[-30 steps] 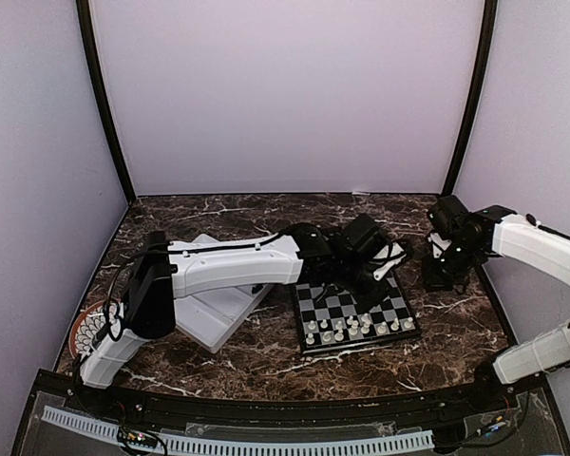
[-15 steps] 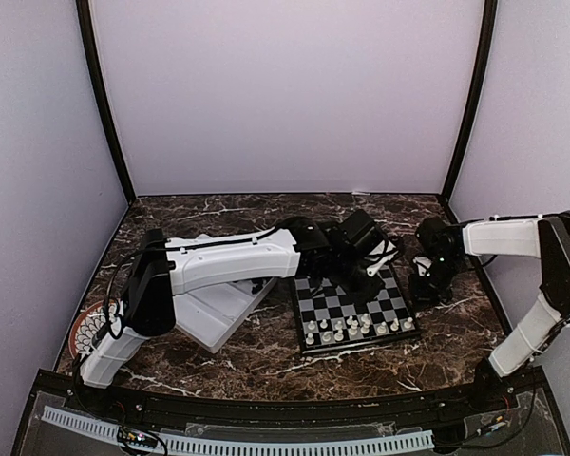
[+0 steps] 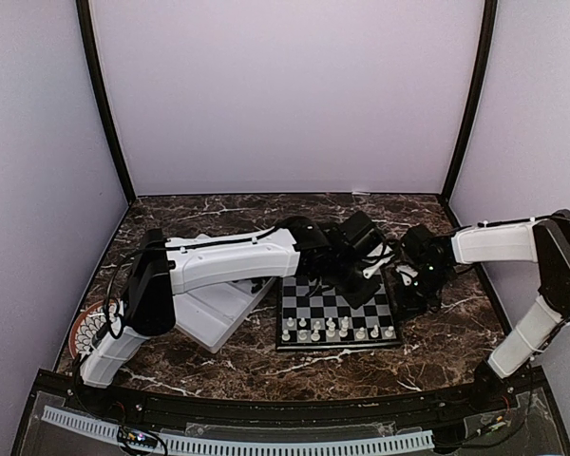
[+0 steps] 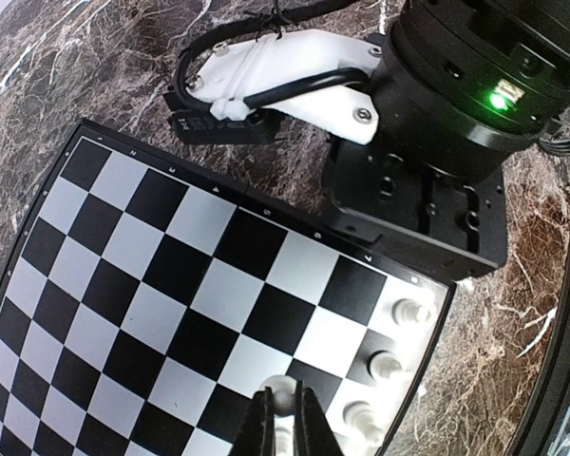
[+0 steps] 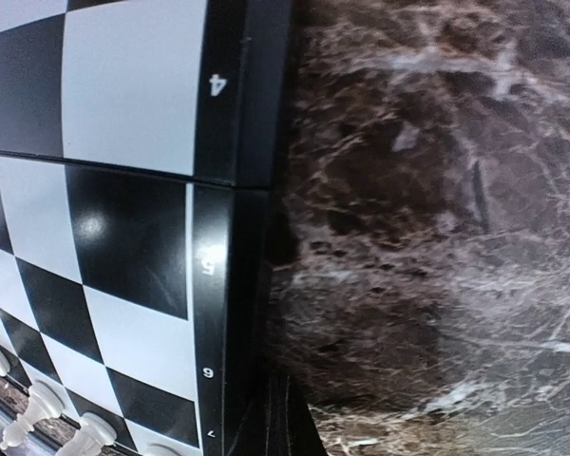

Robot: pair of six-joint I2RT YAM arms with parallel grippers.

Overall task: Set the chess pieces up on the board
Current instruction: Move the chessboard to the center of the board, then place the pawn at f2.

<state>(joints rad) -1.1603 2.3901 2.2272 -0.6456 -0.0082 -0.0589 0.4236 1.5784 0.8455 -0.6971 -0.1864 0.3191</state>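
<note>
The board (image 3: 334,309) sits mid-tabletop (image 3: 266,359), a bit toward the right edge, far squares hidden under the left arm (image 3: 233,266). The left tool (image 4: 285,423) is pinched on a white piece (image 4: 281,391), only its top showing. The right tool (image 5: 274,423), mostly cut off, is closed against the board's border, where 4, 5 and 6 are readable.
</note>
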